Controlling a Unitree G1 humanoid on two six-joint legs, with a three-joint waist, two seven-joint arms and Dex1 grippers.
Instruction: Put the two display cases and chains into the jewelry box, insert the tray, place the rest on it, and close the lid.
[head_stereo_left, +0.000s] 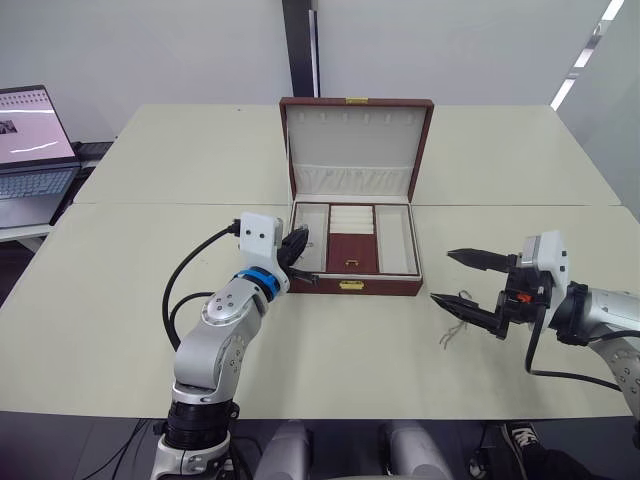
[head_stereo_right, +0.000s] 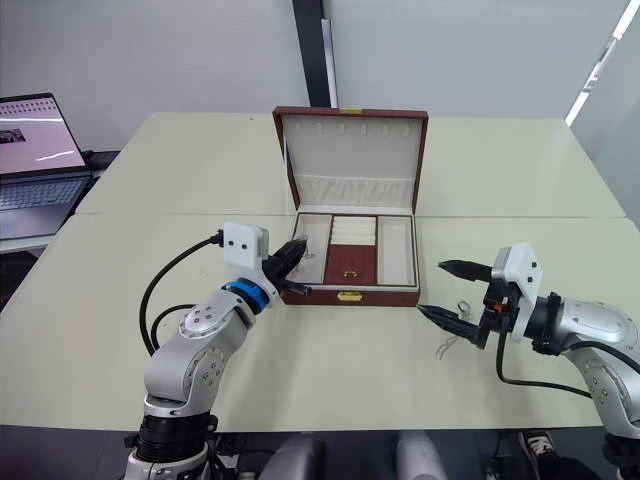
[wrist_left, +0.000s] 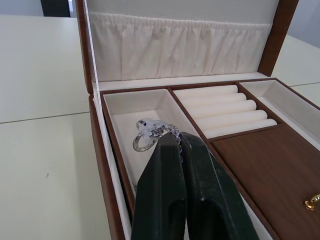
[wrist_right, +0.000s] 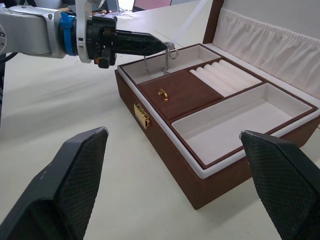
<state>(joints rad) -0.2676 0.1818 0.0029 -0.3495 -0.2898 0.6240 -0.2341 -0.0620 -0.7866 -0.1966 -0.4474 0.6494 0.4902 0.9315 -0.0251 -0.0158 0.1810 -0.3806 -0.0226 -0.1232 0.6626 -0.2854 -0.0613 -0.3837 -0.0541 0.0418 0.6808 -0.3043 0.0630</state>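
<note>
Reddish-brown wood dominates the cream table (head_stereo_left: 150, 180): the large rectangular jewelry box (head_stereo_left: 352, 285) stands with its hinged cream-lined lid (head_stereo_left: 355, 145) upright and the shallow brown-centred tray (wrist_right: 220, 107) already seated inside. The left gripper (wrist_left: 175, 150) is clamped on a thin silvery ring-ended chain (wrist_left: 150, 134) dangling over the tray's left cream compartment — released carelessly, it could snag a finger or drape over the rim. The right gripper (head_stereo_left: 470, 281) hovers spread wide and empty above another thin silvery chain (head_stereo_left: 450, 333) on the table, well clear of the box.

A pale cream tabletop (head_stereo_left: 150, 160) is seen, crossed by a thin seam. An open laptop (head_stereo_left: 32, 150) is set at its far left edge — the screen lit pink and white. A dark vertical post (head_stereo_left: 300, 48) is seen against the grey wall (head_stereo_left: 150, 50) behind.
</note>
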